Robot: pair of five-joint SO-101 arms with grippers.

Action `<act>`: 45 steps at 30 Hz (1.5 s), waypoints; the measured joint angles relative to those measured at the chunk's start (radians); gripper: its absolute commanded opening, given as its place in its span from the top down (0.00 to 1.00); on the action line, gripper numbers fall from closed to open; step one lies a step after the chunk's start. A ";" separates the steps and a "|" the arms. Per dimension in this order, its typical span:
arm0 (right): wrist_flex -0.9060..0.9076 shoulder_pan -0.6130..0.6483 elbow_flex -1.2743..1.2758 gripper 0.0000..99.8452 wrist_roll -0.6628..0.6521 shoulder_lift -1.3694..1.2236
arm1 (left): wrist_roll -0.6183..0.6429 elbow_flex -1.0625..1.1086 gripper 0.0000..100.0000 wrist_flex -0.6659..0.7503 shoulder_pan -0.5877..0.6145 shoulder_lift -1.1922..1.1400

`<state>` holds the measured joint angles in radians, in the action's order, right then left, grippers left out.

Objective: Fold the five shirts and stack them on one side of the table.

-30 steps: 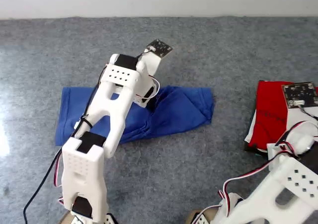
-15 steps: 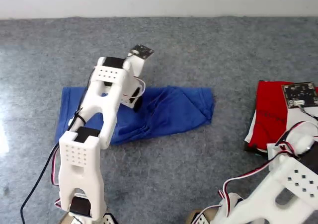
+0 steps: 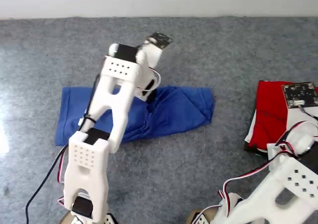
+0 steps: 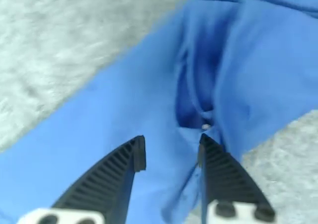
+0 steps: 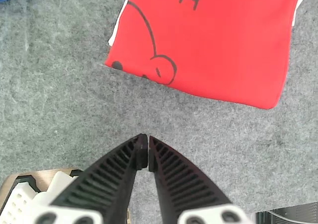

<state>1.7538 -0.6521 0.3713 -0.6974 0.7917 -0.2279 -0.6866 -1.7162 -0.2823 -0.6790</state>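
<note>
Left pincer (image 4: 171, 149): released, holding nothing, directly over the crumpled blue cloth shirt (image 4: 124, 110), whose bunched fold sits just ahead of the tips. Grey felt tabletop (image 4: 59, 40) shows past the shirt's edges on either side. Right pincer (image 5: 143, 152): clenched on nothing, with the flat folded red shirt (image 5: 208, 40) ahead. Half a second ago the left pincer stood slightly lower over about the same spot.

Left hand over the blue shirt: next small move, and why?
Probably lower the left hand and close on the bunched fold beneath it. It is open just above the blue shirt, gripping nothing, and the shirt lies rumpled, not yet neatly folded.
</note>
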 measured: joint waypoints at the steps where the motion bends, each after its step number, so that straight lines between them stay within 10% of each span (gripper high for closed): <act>1: 0.000 0.000 0.000 0.99 0.000 0.000 | 0.000 0.000 0.83 0.000 -0.011 -0.012; 24: 0.000 -0.091 0.000 0.99 -0.051 0.000 | 0.026 0.000 0.89 -0.017 -0.218 -0.095; 45: 0.000 -0.091 0.000 0.99 -0.051 0.000 | -0.011 -0.009 0.89 -0.017 0.031 -0.169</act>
<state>1.7538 -0.7426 0.3713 -0.7480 0.7917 -0.2386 -0.6958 -1.7331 -0.2516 -0.8477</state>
